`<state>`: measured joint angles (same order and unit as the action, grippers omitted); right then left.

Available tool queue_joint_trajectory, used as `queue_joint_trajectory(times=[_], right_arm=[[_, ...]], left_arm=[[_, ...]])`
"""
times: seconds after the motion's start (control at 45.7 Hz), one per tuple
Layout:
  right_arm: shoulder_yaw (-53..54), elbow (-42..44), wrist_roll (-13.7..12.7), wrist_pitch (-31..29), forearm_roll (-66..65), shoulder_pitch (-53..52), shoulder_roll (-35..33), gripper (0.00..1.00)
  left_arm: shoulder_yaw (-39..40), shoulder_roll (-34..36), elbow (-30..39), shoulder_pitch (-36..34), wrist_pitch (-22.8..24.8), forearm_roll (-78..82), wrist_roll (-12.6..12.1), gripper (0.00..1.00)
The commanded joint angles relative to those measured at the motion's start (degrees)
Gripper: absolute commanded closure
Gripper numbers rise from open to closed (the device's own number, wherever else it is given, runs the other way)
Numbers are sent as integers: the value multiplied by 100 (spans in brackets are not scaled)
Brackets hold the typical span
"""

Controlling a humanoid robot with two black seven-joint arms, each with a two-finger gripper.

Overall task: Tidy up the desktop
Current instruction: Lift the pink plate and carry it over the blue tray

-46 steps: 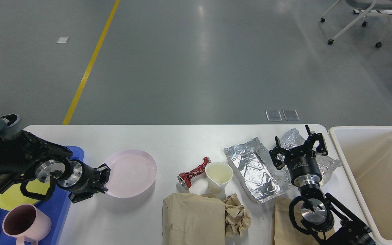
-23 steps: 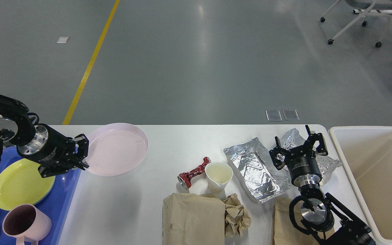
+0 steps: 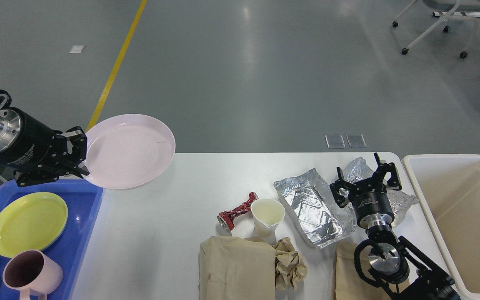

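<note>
Our left gripper (image 3: 79, 152) has its jaws clamped on the left rim of a pink plate (image 3: 129, 151), which hangs in the air above the left part of the counter (image 3: 156, 233), close to level and tipped a little toward us. The counter itself, white with rounded corners, fills the lower middle of the head view.

Taking the paper cup (image 3: 267, 214) near the counter's middle as our landmark: a crushed red can (image 3: 237, 211) lies just to its left, touching or nearly so. In front of the cup sit a brown paper bag (image 3: 236, 268) and a crumpled brown paper wad (image 3: 291, 263). Just right of the cup lies an empty foil tray (image 3: 313, 206).

Further right of the cup, our right gripper (image 3: 367, 177) hovers with its jaws apart over a crumpled foil sheet (image 3: 402, 200), holding nothing. Beyond that, off the counter's right end, stands a beige bin (image 3: 452, 196).

Far left of the cup, a blue tray (image 3: 88, 200) overlaps the counter's left edge and carries a yellow-green plate (image 3: 27, 223) and a pink mug (image 3: 31, 273). The held plate is above the open counter to the right of the tray.
</note>
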<state>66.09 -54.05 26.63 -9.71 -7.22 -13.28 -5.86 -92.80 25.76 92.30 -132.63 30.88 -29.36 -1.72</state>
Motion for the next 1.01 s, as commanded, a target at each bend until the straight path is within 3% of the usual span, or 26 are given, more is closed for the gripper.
queue_joint_trajectory(times=[0.0, 0.394, 0.591, 0.722, 0.875, 0.985], right_arm=[[0, 0, 1, 4, 1, 1, 6, 0], [0, 0, 1, -5, 1, 1, 6, 0], [0, 0, 1, -5, 1, 1, 6, 0], [0, -9, 1, -5, 1, 1, 6, 0], [0, 0, 1, -5, 1, 1, -3, 0], [0, 0, 1, -5, 1, 1, 6, 0]], left_arm=[[-107, 341, -597, 755, 14, -8, 40, 100], [288, 1801, -3287, 3277, 58, 18, -39, 100], [1026, 1960, -4483, 4850, -30, 9, -65, 100], [1475, 1951, -4993, 5721, -65, 1, -82, 100], [1861, 1898, -5433, 6319, -337, 9, -363, 100], [2195, 1880, -5477, 6671, -478, 18, -390, 100]])
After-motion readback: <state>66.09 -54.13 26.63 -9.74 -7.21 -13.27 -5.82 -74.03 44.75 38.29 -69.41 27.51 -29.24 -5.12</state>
